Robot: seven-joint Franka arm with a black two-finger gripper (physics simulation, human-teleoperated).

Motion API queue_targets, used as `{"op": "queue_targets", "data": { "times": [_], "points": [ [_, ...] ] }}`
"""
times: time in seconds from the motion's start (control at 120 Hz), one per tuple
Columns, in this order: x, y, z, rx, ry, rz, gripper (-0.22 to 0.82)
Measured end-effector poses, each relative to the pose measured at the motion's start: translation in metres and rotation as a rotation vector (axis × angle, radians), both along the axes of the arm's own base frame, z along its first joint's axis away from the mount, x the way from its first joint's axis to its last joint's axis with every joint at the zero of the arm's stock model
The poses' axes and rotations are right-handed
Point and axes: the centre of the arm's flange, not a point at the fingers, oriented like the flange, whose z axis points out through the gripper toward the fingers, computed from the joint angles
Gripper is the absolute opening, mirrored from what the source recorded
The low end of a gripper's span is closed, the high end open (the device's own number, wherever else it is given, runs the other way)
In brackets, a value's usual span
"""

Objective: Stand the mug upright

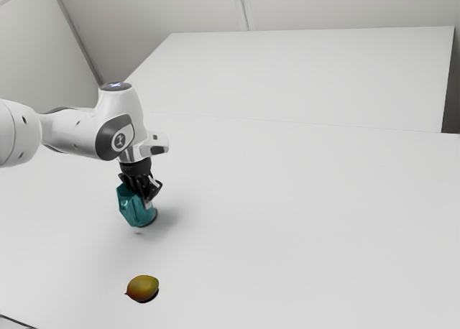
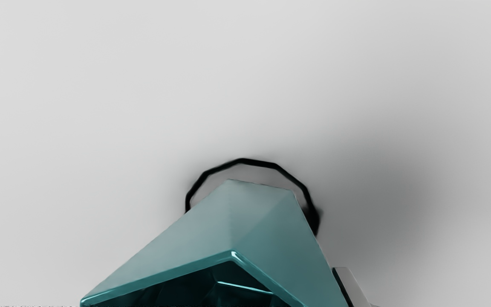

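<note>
Presently, the mug (image 1: 132,207): teal and faceted, left of centre in the exterior view; we see it lean, mouth up and toward the exterior view's left.
Gripper (image 1: 149,197): black, pointing down at the mug's upper part; it is grasping the mug.
Rim (image 2: 233,255): angular, facing the wrist camera, so that we look into the dark inside.
Dark ring (image 2: 257,162): thin, curving around the mug's lower end.
Fruit (image 1: 143,287): yellow-brown, lower left of the exterior view, on the white table (image 1: 309,221), apart from the mug.
</note>
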Motion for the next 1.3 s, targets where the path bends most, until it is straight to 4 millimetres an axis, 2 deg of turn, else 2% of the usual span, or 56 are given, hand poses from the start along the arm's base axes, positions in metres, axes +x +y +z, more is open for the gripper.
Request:
{"op": "queue_targets", "data": {
  "times": [0.142, 0.258, 0.4, 0.6, 0.925, 1.033, 1.142, 1.3],
  "points": [
    [0.0, 0.0, 0.0, -0.002, -0.001, 0.016, 0.2],
    [0.002, 0.0, 0.004, 0.008, -0.008, 0.016, 0.37],
    [0.007, -0.008, 0.014, 0.027, -0.029, -0.009, 0.49],
    [0.008, -0.014, 0.052, 0.025, -0.095, -0.015, 0.56],
    [0.033, -0.01, 0.153, 0.019, -0.215, 0.0, 0.59],
    [0.042, -0.003, 0.199, 0.026, -0.257, 0.012, 0.6],
    [0.045, 0.004, 0.239, 0.038, -0.272, 0.024, 0.6],
    [0.041, 0.01, 0.285, 0.053, -0.281, 0.038, 0.6]
  ]
}}
